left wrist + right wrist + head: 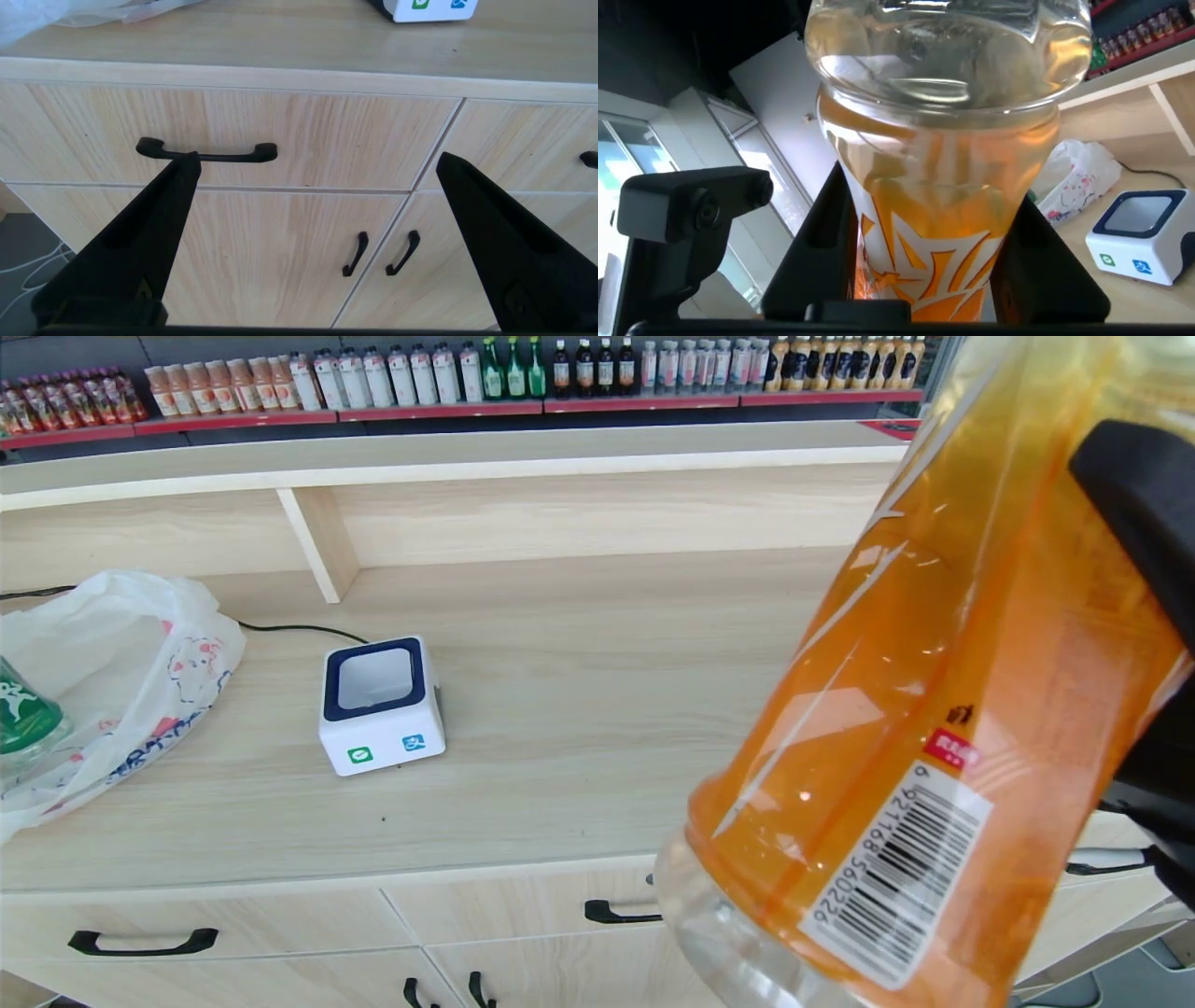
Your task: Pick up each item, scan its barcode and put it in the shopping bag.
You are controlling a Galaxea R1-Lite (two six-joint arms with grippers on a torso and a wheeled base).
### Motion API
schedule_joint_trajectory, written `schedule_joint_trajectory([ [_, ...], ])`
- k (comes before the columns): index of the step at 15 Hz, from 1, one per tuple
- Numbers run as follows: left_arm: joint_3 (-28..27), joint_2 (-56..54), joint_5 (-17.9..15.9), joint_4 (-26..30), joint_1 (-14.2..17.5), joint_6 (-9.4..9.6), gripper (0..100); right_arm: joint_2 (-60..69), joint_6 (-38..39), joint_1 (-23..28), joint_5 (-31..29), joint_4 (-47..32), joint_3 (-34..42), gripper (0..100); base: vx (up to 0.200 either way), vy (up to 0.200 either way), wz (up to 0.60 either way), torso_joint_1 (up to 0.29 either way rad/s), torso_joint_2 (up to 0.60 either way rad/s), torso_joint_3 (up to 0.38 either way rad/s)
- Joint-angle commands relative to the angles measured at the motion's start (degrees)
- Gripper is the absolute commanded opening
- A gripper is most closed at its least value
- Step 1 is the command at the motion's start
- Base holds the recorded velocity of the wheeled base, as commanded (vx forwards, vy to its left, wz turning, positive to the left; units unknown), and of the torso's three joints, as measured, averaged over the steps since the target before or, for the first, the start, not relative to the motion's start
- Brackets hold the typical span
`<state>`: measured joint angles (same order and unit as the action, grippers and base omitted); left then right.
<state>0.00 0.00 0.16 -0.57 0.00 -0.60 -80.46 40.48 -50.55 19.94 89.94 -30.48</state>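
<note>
Light wooden counter [560,709] is seen in front of the robot, with a raised ledge behind it, and far behind a red shelf [448,409] is filled with rows of drink bottles. On the counter a small white scanner [381,705] with a dark blue frame around its window is placed, and a thin black cable [299,630] is laid behind it. At the left end of the counter the white shopping bag [112,681] is lying open, well apart from the scanner, and a green item [23,719] is seen inside it.

An orange bottle [934,709] is held tilted, high above the right end of the counter and very close to the head camera, with its clear base turned down and towards the camera. Its white barcode label [896,887] is turned to the head camera, not to the scanner. The bottle is clamped by the right gripper [934,252], whose black fingers [822,252] are pressed on both sides of its body.

The left gripper [318,243] is kept low in front of the cabinet, below the counter edge, with its fingers spread wide and nothing between them. A black drawer handle [207,151] is seen beyond it.
</note>
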Motion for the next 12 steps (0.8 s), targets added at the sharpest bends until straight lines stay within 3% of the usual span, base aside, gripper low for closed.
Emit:
schedule_joint_trajectory([
  [1,0.0,0.1,0.0,0.0,0.0,-0.02,100,-0.2,1.4,-0.1,0.0,0.1,-0.5,0,0.000,0.000,0.00,0.000,0.00,0.000],
  [12,0.0,0.0,0.0,0.0,0.0,-0.02,100,-0.2,4.8,-0.1,1.6,0.1,-0.9,0,0.000,0.000,0.00,0.000,0.00,0.000],
])
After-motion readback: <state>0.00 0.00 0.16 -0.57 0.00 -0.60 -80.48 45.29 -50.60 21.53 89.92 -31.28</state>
